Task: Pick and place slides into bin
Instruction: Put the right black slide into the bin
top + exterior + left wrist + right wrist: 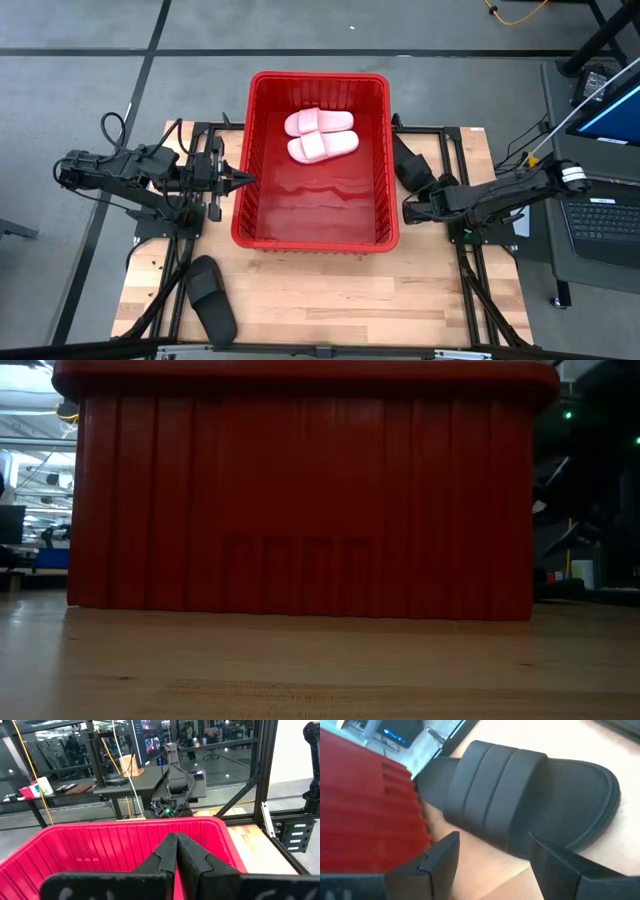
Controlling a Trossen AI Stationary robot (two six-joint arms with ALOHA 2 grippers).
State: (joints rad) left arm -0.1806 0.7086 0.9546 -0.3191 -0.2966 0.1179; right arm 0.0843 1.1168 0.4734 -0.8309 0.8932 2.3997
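Two pale pink slides [321,135] already lay side by side in the far half of the red bin [314,240], while two black ones remained on the table: one [411,162] just beside the bin's right wall and one [211,297] near the front left corner. The right gripper [409,210], fingers spread wide and empty, hovered by the right-hand black slide, so the step seemed to be reaching for it; next it would need to straddle the strap and close. The left gripper [243,179] waited at the bin's left rim, fingers pressed together on nothing.

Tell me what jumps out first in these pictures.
The big red bin mid-table, with two pink slides side by side at its far end. One black slide lies on the near-left corner; another lies just ahead of the open right hand, beside the bin.
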